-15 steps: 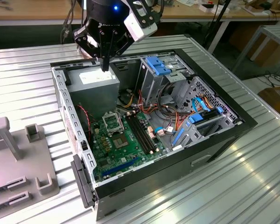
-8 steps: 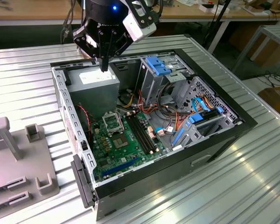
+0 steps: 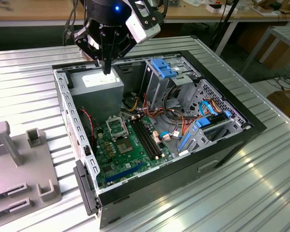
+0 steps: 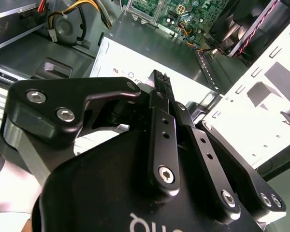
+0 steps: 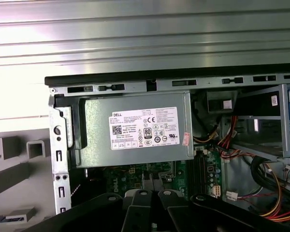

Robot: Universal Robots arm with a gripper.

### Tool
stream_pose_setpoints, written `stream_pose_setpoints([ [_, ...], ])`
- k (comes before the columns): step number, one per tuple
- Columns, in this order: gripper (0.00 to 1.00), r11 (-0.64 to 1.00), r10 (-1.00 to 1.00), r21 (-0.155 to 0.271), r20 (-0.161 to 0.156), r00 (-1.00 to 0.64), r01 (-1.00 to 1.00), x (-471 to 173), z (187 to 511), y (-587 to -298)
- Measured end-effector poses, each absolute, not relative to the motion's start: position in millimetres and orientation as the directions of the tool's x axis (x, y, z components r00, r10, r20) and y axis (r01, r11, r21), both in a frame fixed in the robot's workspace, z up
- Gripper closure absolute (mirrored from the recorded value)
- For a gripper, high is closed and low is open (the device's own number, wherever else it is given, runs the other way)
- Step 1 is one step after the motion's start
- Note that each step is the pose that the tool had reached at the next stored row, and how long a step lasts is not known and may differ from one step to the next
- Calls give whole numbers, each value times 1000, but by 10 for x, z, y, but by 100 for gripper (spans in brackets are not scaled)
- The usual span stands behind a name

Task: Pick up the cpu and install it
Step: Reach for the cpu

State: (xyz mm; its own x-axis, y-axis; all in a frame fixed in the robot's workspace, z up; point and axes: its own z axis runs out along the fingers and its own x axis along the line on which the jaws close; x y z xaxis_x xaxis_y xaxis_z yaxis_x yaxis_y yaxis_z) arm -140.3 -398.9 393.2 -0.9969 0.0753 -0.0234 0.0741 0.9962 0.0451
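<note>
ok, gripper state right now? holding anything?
Gripper: closed, above the power supply. Nothing is pinched in it.

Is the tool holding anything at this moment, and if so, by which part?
Nothing, as far as the pictures show: the tool is shut with nothing in it, poised above the power supply.

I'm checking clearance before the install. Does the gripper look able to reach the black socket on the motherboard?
Probably yes. The socket lies uncovered from above, though the power-supply box stands close beside it and thin wires run nearby. The gripper hovers over that box.
</note>
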Motion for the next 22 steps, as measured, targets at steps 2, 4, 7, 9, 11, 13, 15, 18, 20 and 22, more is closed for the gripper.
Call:
stream_pose_setpoints([
  [2, 89, 996, 75, 45, -23, -997, 74, -1413, 3932, -3988],
  [4, 89, 996, 75, 45, -23, -997, 74, -1420, 3932, -3988],
  [7, 89, 996, 75, 45, -23, -997, 74, -1436, 3932, -3989],
  [9, 89, 996, 75, 45, -23, -997, 74, -1447, 3932, -3988],
  [11, 89, 996, 75, 45, -23, -997, 74, -1457, 3932, -3988],
  [13, 89, 996, 75, 45, -23, -997, 74, -1466, 3932, -3988],
  [15, 89, 996, 75, 45, -23, -997, 74, -1474, 3932, -3989],
  [18, 89, 996, 75, 45, -23, -997, 74, -1491, 3932, -3988],
  [20, 89, 996, 75, 45, -23, -997, 74, -1500, 3932, -3989],
  [22, 89, 996, 75, 45, -23, -997, 74, -1513, 3932, -3988],
])
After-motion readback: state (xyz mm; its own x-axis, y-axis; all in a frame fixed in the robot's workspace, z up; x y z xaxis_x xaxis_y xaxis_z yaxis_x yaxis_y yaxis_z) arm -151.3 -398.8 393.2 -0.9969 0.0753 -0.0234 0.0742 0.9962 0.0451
